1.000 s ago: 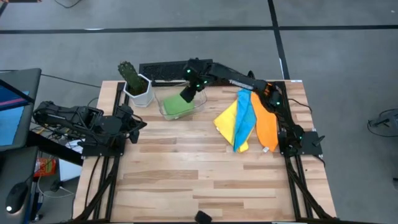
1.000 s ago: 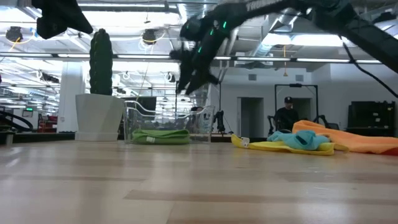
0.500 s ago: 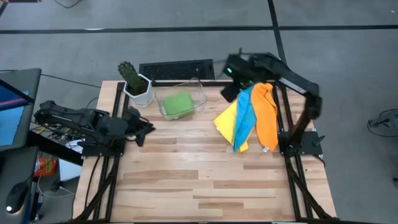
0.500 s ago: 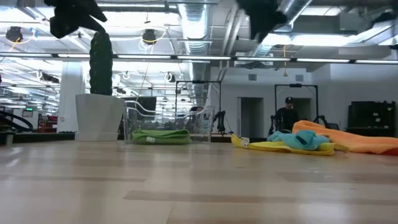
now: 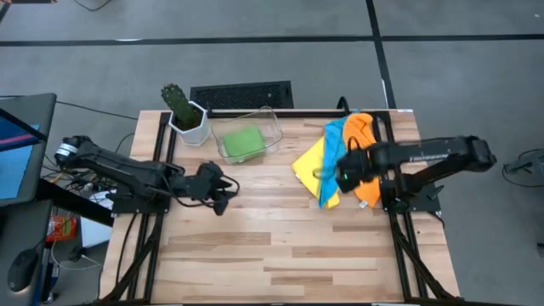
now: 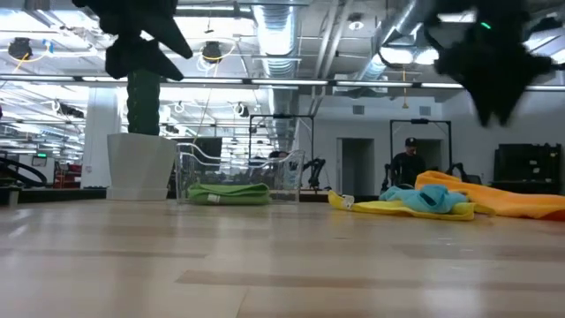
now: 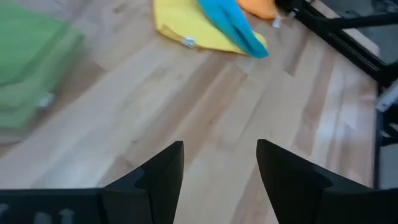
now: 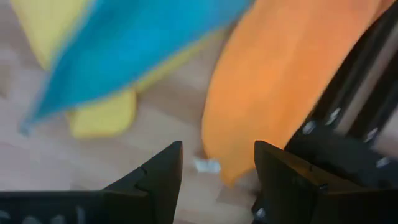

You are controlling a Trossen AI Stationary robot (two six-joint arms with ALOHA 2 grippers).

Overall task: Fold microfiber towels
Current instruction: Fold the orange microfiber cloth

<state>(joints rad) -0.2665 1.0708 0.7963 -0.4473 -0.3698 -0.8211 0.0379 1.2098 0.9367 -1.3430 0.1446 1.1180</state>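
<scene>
From above, a wooden table [image 5: 280, 246] fills the middle of the frame; near its upper left stands a white pot with a cactus [image 5: 182, 111], and just right of it a clear plastic bin [image 5: 270, 125] holds the folded green towel [image 5: 242, 143]. To the right of centre the other three cloths lie loosely overlapped: the yellow towel [image 5: 308, 161] lowest and leftmost, the light blue towel [image 5: 334, 159] draped across it, the orange towel [image 5: 365, 174] along the table's right edge. The left gripper [image 5: 223, 189] reaches in from the left over bare wood, well apart from every cloth; the right gripper [image 5: 330, 172] comes in from the right and hangs over the light blue and orange towels. In the low view, the bin with the green towel sits left of centre beside the pot, the three loose towels lie in a low heap at the right, and both arms show only as dark shapes along the top edge; a person [image 6: 406, 164] stands far back in the room. In the left wrist view, its two dark fingers [image 7: 163, 169] stand apart with nothing between them, above bare wood, with the green towel at the left edge and the yellow and blue ones at the top. In the right wrist view, its fingers [image 8: 160, 169] are likewise spread and empty, above the orange towel's corner, with blue and yellow cloth at the upper left.
</scene>
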